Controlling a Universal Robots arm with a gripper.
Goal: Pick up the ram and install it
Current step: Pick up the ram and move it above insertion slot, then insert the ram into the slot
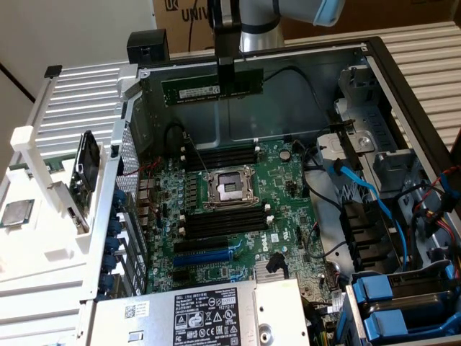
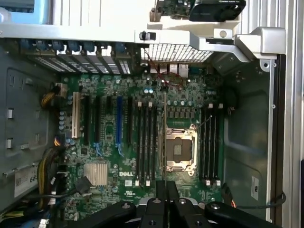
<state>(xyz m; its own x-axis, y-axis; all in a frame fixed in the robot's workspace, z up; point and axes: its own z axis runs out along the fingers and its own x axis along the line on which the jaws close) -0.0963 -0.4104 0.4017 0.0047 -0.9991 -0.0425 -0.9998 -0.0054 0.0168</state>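
Note:
The ram (image 1: 191,91) is a long green stick with a white label, held level in the air over the back of the open computer case. My gripper (image 1: 225,85) is shut on the stick a little past its middle, coming down from above. Below it lies the green motherboard (image 1: 288,209) with the silver processor socket (image 1: 230,187) and black memory slots on its far side (image 1: 220,155) and near side (image 1: 223,220). In the wrist view the fingers (image 2: 161,197) clamp the ram (image 2: 165,137), seen edge-on as a thin line between the socket (image 2: 179,149) and a bank of slots (image 2: 145,142).
A grey power supply (image 1: 194,313) sits at the case's near edge. Blue cables (image 1: 367,194) and blue drive carriers (image 1: 403,303) fill the exterior view's right. The case wall (image 1: 130,166) rises on the left, with a loose silver chip (image 1: 16,213) outside it.

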